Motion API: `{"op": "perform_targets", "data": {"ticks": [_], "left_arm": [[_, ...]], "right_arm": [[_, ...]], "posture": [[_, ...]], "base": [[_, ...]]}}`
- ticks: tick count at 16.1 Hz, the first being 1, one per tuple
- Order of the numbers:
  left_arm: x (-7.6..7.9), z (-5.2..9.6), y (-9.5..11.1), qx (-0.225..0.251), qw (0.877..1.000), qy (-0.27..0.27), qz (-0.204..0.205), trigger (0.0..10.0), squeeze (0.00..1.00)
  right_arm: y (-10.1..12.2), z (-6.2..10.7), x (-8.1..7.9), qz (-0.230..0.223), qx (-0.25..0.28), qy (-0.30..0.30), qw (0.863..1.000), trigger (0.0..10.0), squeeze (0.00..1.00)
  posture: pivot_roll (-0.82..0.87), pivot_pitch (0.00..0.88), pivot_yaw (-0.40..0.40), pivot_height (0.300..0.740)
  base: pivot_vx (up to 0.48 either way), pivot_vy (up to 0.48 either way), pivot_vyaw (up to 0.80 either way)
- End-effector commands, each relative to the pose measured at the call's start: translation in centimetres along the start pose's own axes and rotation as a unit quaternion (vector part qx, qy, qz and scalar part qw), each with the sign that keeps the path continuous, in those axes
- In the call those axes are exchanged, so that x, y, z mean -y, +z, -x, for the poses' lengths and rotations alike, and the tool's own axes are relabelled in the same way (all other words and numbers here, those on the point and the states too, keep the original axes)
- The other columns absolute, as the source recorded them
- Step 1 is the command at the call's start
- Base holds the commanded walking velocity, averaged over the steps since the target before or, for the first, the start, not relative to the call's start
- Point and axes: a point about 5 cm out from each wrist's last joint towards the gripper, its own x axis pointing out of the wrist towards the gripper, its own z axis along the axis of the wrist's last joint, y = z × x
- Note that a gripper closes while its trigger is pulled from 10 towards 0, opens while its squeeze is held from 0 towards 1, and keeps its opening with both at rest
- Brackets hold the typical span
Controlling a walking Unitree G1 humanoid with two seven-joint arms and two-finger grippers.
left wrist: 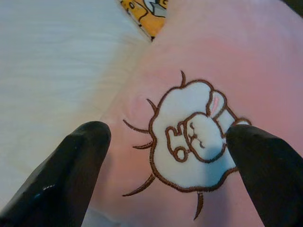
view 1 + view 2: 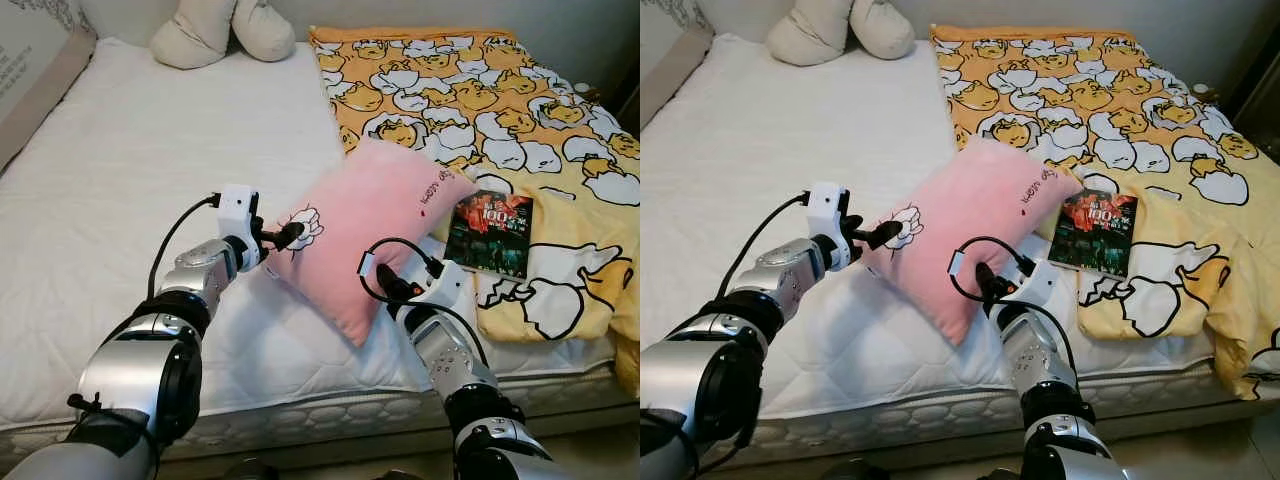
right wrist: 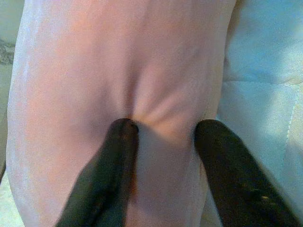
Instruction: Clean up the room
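Observation:
A pink pillow (image 2: pixel 375 215) with a stitched white sheep on its near left corner stands tilted on the white mattress (image 2: pixel 130 180). My left gripper (image 2: pixel 287 237) is at that corner. In the left wrist view its fingers (image 1: pixel 80 156) are spread wide on either side of the sheep design (image 1: pixel 194 137), open. My right gripper (image 2: pixel 385 287) is at the pillow's lower edge. In the right wrist view its fingers (image 3: pixel 118 156) pinch a fold of the pink fabric (image 3: pixel 118 56), which puckers between them.
A dark book (image 2: pixel 490 233) lies on the yellow duck-print blanket (image 2: pixel 480 90) just right of the pillow. Two cream cushions (image 2: pixel 220 30) sit at the far end of the bed. The mattress's front edge (image 2: pixel 330 410) runs below my arms.

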Motion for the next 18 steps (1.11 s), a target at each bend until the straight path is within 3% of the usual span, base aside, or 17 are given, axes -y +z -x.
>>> {"op": "perform_targets", "data": {"ticks": [1, 3, 8, 10, 12, 14, 15, 16, 17, 18], "left_arm": [[0.1, 0.0, 0.3, 0.007, 0.999, -0.012, -0.031, 10.0, 0.0], [0.7, 0.2, -0.2, 0.022, 0.998, -0.029, -0.047, 10.0, 0.0], [2.1, 0.6, -0.3, 0.062, 0.997, -0.047, -0.006, 10.0, 0.0], [2.4, 1.8, -0.8, 0.093, 0.995, -0.018, -0.022, 10.0, 0.0], [3.6, 2.8, -1.4, 0.101, 0.994, -0.026, -0.021, 10.0, 0.0], [4.4, 3.2, -1.6, 0.105, 0.994, -0.031, -0.022, 10.0, 0.0], [4.6, 3.4, -1.5, 0.108, 0.993, -0.022, -0.041, 10.0, 0.0], [4.5, 3.5, -1.2, 0.118, 0.992, -0.007, -0.053, 10.0, 0.0], [4.4, 3.7, -0.8, 0.127, 0.99, 0.003, -0.059, 10.0, 0.0], [4.5, 3.9, -0.3, 0.143, 0.986, 0.003, -0.082, 10.0, 0.0]], "right_arm": [[-0.3, 0.1, 0.0, 0.007, -0.012, -0.001, 1.0, 0.0, 0.0], [0.3, 0.6, 0.6, 0.022, -0.01, 0.001, 1.0, 0.0, 0.0], [4.3, 2.1, 2.0, 0.061, 0.02, 0.01, 0.998, 0.0, 0.0], [6.4, 2.8, 2.3, 0.092, 0.028, 0.011, 0.995, 0.0, 0.0], [8.2, 3.3, 2.9, 0.111, 0.039, 0.005, 0.993, 0.0, 0.0], [8.7, 3.2, 2.8, 0.129, 0.035, 0.0, 0.991, 0.0, 0.0], [8.0, 2.8, 2.5, 0.173, 0.019, -0.016, 0.985, 0.2, 0.0], [6.8, 2.4, 1.7, 0.233, 0.024, -0.03, 0.972, 10.0, 0.0], [6.2, 2.3, 1.1, 0.275, 0.043, -0.035, 0.96, 10.0, 0.95], [5.7, 2.1, 0.5, 0.297, 0.05, -0.025, 0.953, 10.0, 1.0]], "posture": [[-0.08, 0.0, 0.021, 0.719], [-0.08, 0.0, 0.021, 0.719], [-0.08, 0.0, 0.016, 0.719], [-0.09, 0.0, 0.017, 0.719], [-0.08, 0.0, 0.016, 0.719], [-0.07, 0.0, 0.013, 0.719], [-0.07, 0.0, 0.011, 0.719], [-0.06, 0.0, 0.009, 0.719], [-0.06, 0.0, 0.009, 0.719], [-0.06, 0.0, 0.01, 0.719]], "base": [[0.0, 0.0, 0.0], [0.0, 0.0, 0.0], [0.0, 0.0, 0.0], [0.0, 0.0, 0.0], [0.0, 0.0, 0.0], [0.0, 0.0, 0.0], [0.0, 0.0, 0.0], [0.0, 0.0, 0.0], [0.0, 0.0, 0.0], [0.0, 0.0, 0.0]]}}
